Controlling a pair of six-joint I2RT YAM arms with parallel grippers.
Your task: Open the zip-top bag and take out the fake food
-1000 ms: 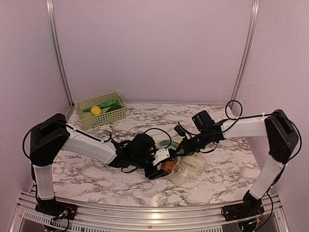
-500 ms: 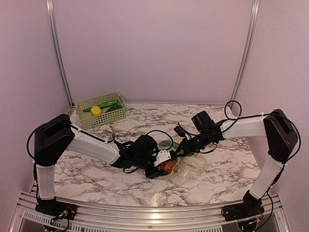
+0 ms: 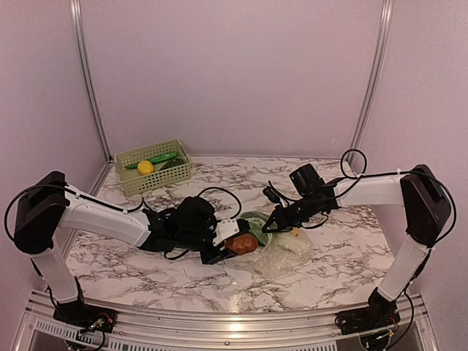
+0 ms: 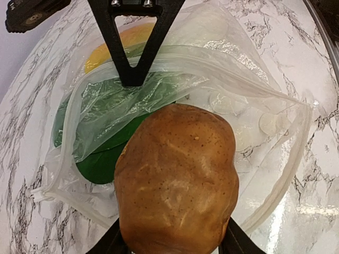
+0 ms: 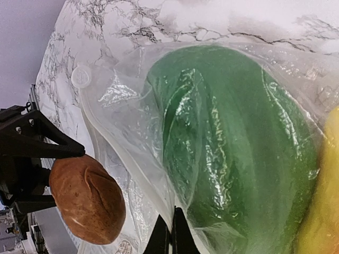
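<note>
Marble table (image 3: 131,267) | basket (image 3: 156,182) at 10 o'clock | left gripper (image 3: 231,243) partly open, clamping brown fake food (image 3: 243,243) | zip-top bag (image 3: 287,254) at its 3 o'clock, green piece (image 5: 233,143) inside | right gripper (image 3: 269,226) pinched tight on bag's 12 o'clock rim

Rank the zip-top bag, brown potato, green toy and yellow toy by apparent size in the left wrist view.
1. zip-top bag
2. brown potato, though nearest the camera, so it looks inflated
3. green toy, partly hidden
4. yellow toy, mostly hidden
</note>
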